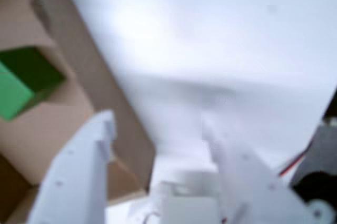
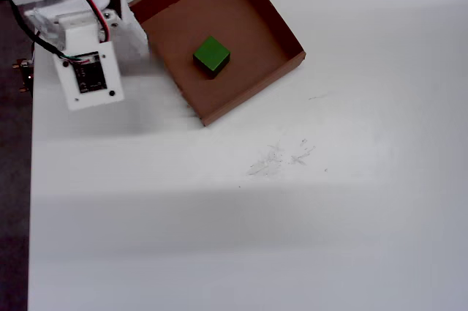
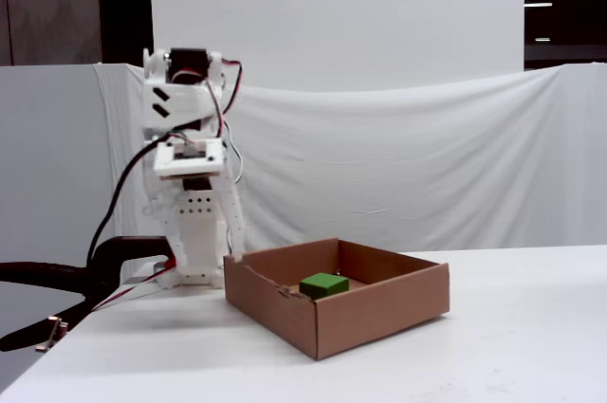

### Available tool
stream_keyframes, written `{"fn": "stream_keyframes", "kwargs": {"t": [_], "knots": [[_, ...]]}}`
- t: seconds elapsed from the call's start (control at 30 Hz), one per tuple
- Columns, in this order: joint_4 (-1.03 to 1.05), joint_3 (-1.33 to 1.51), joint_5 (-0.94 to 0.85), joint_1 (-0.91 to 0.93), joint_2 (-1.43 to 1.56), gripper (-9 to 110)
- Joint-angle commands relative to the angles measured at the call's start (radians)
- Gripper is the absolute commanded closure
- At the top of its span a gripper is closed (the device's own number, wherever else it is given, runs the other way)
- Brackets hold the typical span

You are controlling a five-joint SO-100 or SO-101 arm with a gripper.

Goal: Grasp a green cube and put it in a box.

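Here, your green cube (image 2: 212,55) lies flat on the floor of the box (image 2: 274,25), roughly at its middle in the overhead view, clear of all four low walls. In the fixed view the cube (image 3: 324,284) shows just above the near wall of the box (image 3: 379,313), nothing touching it.

Your gripper (image 1: 158,124) stands apart from it. In the wrist view the two white fingers (image 1: 79,171) are spread wide with white table (image 1: 221,50) and part of the box's wall between them, so the pincer is open and holds nothing. The left finger overlaps the box wall (image 1: 89,71) in that view, the right one sits over bare table; the cube (image 1: 23,81) lies up and to the left of the fingertips, inside the box.

In the overhead view the arm (image 2: 88,40) is folded back at the upper left, beside the box's left wall. You have open white table (image 2: 292,216) below and to the right of the box, and the table's left edge runs close beside the arm's base.
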Motion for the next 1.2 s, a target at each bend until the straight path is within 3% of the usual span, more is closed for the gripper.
{"fn": "stream_keyframes", "kwargs": {"t": [0.0, 0.17, 0.47, 1.17], "knots": [[0.071, 0.066, 0.02, 0.095, 0.152, 79], [0.173, 0.19, 0.075, 0.189, 0.339, 79], [0.107, 0.383, 0.155, 0.245, 0.518, 79], [0.106, 0.399, 0.156, 0.284, 0.52, 79]]}}
